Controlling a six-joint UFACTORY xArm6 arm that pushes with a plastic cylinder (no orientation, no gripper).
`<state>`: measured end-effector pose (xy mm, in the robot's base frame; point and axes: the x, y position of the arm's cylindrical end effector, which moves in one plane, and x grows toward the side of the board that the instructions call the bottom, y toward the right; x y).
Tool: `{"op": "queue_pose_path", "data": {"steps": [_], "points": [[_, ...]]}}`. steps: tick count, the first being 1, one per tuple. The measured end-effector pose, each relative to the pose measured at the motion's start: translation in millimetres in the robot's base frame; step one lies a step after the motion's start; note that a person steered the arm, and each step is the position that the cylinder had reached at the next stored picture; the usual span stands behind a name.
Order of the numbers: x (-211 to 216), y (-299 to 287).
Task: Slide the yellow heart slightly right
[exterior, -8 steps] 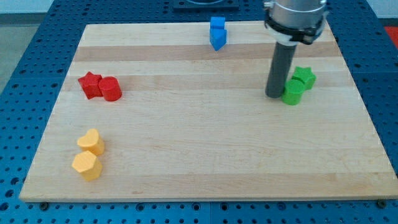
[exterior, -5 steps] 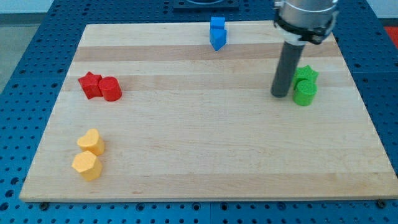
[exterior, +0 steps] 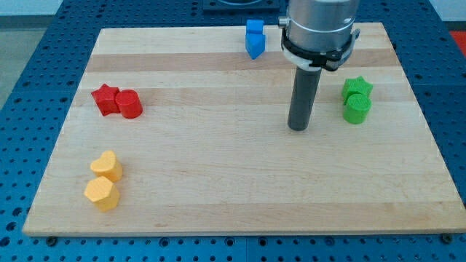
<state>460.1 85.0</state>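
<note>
My tip (exterior: 298, 128) on pale wooden worktop (exterior: 218, 189), no jaws on this rig.
Yellow heart block (exterior: 107, 166) sits far off at tip's 8 o'clock, touching yellow hexagon block (exterior: 101, 193) just below it; green blocks (exterior: 357, 100) near tip's 2 o'clock.

My tip (exterior: 298, 128) now stands apart from the green pair, off to the view's left of them and a little lower on the surface (exterior: 233, 189), where earlier it touched the green cylinder (exterior: 356, 109). That cylinder, pushed toward the view's right in the earlier pictures, now sits directly below the green star (exterior: 357, 88), to the view's right of my tip. The star itself has barely moved and now rests above the cylinder, touching it. The rod's wide grey collar (exterior: 320, 33) now sits nearer the blue blocks (exterior: 254, 38).
</note>
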Motion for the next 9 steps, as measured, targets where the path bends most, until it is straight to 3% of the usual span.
{"op": "queue_pose_path", "data": {"steps": [2, 6, 7, 9], "points": [[26, -11], [25, -292], [25, -297], [65, -319]]}}
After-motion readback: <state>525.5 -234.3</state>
